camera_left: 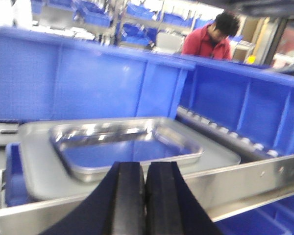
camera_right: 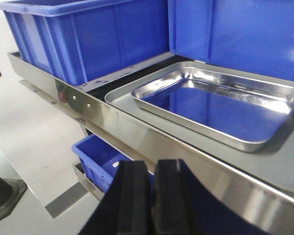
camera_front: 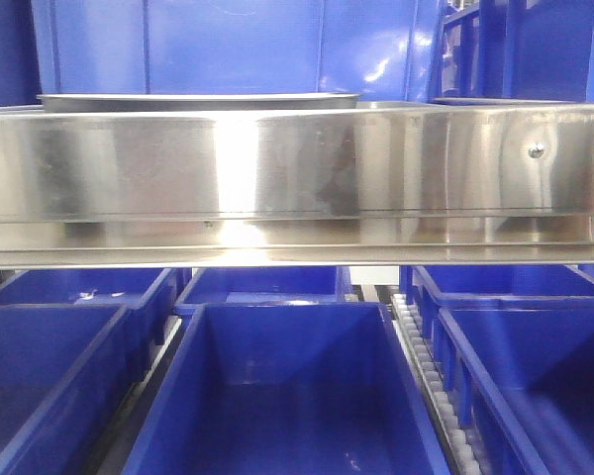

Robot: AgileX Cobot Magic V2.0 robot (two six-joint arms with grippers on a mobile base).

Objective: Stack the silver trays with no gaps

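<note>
Steel shelf (camera_right: pixel 152 142) w/ front rail is carrying 2 nested silver trays (camera_right: pixel 220 110), sitting just beyond the right gripper (camera_right: pixel 152 196); blue bins (camera_right: pixel 88 39) standing behind & left.

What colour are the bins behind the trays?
Blue bins; the right wrist view shows them best, behind the silver trays.

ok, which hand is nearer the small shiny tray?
Can't rank them. Left hand and right hand, both shut and empty, sit outside the shelf rail, short of the small shiny tray.

A small shiny tray (camera_right: pixel 220 110) lies flat inside a larger dull tray (camera_right: pixel 137 95), set square with it.
</note>
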